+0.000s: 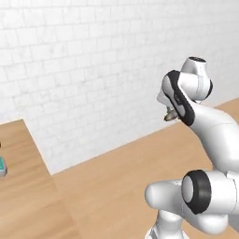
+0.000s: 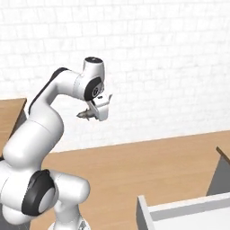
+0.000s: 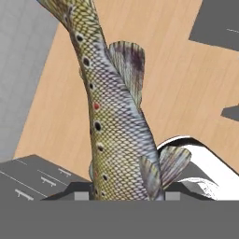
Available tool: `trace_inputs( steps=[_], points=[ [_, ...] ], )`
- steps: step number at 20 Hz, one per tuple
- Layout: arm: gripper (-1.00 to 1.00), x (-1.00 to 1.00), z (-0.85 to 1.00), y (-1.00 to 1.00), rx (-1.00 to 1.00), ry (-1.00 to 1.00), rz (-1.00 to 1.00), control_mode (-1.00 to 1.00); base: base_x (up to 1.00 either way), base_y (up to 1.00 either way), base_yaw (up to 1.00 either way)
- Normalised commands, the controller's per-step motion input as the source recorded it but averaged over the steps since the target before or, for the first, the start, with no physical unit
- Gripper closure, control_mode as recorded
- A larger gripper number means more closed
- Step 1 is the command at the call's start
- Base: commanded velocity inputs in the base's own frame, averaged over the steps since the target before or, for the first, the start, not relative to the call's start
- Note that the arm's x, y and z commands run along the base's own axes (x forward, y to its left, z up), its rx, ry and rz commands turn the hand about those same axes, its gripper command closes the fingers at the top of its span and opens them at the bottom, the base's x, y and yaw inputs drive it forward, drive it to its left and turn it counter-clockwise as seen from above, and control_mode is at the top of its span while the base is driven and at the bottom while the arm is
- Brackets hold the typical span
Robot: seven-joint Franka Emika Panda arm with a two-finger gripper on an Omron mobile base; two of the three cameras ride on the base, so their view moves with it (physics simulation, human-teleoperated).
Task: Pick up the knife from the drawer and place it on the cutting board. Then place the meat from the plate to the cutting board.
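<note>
Scaly and speckled, the meat turns out in the hand view to be a whole fish, olive-yellow with dark spots and one red dot along its flank. Its far end runs off the frame at about eleven o'clock, and its near end disappears between the finger tips at six o'clock, so I cannot see how much of it lies inside the grasp. The tips themselves show on either side of the fish; they look pressed onto it from both sides, pinching it.

From the base cameras the catch is hard to make out: in the left base view it is only a small brownish nub poking out at about seven o'clock from the gripper, and in the right base view the same nub sticks out at nine o'clock of the gripper. The hand hangs high in front of the white brick wall, well above the wooden floor.

Down at five o'clock in the right base view, the white drawer is cut off by the frame edge. At nine o'clock in the left base view, something small and green sits on the wooden counter, too clipped to identify.
</note>
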Motion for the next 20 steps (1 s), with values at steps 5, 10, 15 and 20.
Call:
trace_inputs(
  steps=[5,10,15,20],
  points=[
    [1.00,0.00,0.00,0.00,0.00,0.00,0.00,1.00,1.00,0.65,-0.56],
    [1.00,0.00,0.00,0.00,0.00,0.00,0.00,1.00,0.94,0.52,-0.78],
    [1.00,0.00,0.00,0.00,0.00,0.00,0.00,1.00,0.90,0.58,-0.81],
    [1.00,0.00,0.00,0.00,0.00,0.00,0.00,1.00,1.00,0.66,-0.77]
  ],
)
